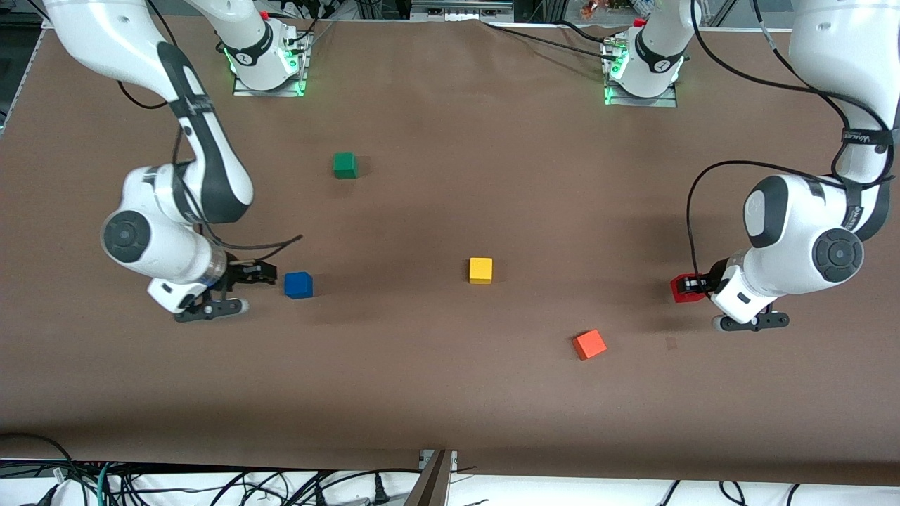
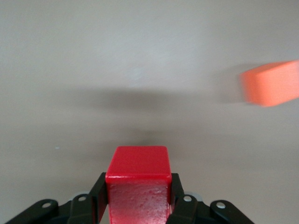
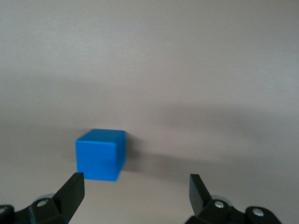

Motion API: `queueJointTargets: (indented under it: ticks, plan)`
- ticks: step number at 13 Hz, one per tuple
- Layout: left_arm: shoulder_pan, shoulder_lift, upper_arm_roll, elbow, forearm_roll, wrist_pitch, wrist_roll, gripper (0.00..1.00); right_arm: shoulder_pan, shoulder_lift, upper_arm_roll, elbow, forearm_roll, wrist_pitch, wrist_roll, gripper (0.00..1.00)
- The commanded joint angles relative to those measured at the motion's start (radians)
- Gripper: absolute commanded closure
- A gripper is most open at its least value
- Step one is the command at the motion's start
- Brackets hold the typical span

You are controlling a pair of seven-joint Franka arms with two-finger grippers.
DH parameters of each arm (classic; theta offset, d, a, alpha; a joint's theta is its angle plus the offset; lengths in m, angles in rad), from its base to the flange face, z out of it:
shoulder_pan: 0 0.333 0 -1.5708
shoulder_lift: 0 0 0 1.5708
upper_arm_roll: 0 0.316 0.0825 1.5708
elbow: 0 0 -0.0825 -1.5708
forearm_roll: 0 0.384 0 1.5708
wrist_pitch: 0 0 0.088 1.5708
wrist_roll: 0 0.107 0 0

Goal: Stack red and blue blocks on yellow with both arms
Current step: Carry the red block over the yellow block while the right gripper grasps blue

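Red block (image 2: pixel 138 186) sits pinched in our left claw (image 2: pixel 138 198); our spread right claw (image 3: pixel 135 191), off-centre, may nudge the blue block (image 3: pixel 100 154) away.

The brown table (image 1: pixel 450 407) carries four cubes: a green cube (image 1: pixel 344 165) near the bases, a blue block (image 1: pixel 298 284), a yellow cube (image 1: pixel 481 270) in the middle, and an orange-red cube (image 1: pixel 589 344) nearest the front camera.

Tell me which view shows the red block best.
Left wrist view: the red block fills the foreground, clamped between the left gripper's fingers. The front view shows only a sliver beside that gripper. The right wrist view misses it.
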State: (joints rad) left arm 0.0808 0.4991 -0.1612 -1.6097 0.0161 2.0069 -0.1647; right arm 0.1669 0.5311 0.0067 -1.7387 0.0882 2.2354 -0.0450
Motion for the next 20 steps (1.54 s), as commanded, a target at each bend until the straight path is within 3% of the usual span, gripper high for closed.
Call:
queueJointTargets:
  ticks: [1,6,8,10,16,18,20]
  plan:
    - [-0.148,0.048,0.003,0.183,0.004,-0.108,-0.083,1.00,0.023,0.009,0.003,-0.010,0.030,0.038,0.010,0.01]
    - [-0.416,0.182,0.008,0.338,0.007,-0.111,-0.506,1.00,0.055,0.046,0.003,-0.083,0.028,0.193,0.016,0.01]
    - [-0.490,0.254,0.009,0.401,0.008,-0.103,-0.631,1.00,0.063,0.055,0.003,-0.111,0.028,0.242,0.017,0.06]
    - [-0.536,0.282,0.011,0.416,0.008,-0.094,-0.636,1.00,0.065,0.058,0.003,-0.117,0.028,0.247,0.019,0.15]
    - [-0.612,0.334,0.012,0.415,0.016,-0.036,-0.633,1.00,0.065,0.056,0.003,-0.111,0.030,0.237,0.019,0.60]
    - [-0.613,0.343,0.012,0.413,0.018,-0.007,-0.631,1.00,0.065,0.043,0.003,-0.101,0.030,0.222,0.014,0.63]
    - [-0.613,0.349,0.012,0.412,0.019,-0.004,-0.622,1.00,0.065,0.030,0.004,-0.030,0.025,0.114,0.058,0.63]
